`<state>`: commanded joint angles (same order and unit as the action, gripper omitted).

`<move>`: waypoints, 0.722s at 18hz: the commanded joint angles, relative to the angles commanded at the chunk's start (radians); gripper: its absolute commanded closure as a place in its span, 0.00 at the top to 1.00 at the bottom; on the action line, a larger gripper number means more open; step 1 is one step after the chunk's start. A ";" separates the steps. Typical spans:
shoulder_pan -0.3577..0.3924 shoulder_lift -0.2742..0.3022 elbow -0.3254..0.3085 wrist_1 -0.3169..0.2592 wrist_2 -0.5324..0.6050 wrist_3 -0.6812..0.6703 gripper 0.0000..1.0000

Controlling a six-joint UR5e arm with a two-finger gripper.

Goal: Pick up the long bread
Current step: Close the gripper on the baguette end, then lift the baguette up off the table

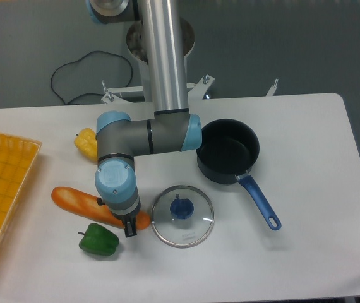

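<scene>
The long bread lies on the white worktop, near the front and left of centre, slanting from its left end down toward its right end, which peeps out beside the glass lid. The hand sits over the loaf's right portion, just short of that end, and the wrist above hides most of it. One dark finger shows on the near side of the loaf; whether the hand is pinching the bread or only straddling it I cannot tell.

A grip so far from the middle looks likely to let the long left part droop or twist, so the pinch should be firm across the width, and the lift slow and straight up.

A green pepper sits just beside the loaf on the near side, with a yellow pepper farther back. A dark pot stands to the right, and an orange tray at the left edge.
</scene>
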<state>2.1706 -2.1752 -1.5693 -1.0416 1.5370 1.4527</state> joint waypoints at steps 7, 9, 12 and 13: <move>0.000 0.024 0.011 -0.011 0.003 -0.005 0.21; 0.000 0.044 0.005 -0.018 0.003 -0.012 0.21; 0.005 0.084 0.005 -0.066 0.003 -0.018 0.21; 0.011 0.101 0.005 -0.086 0.002 -0.018 0.21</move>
<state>2.1813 -2.0741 -1.5647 -1.1273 1.5386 1.4343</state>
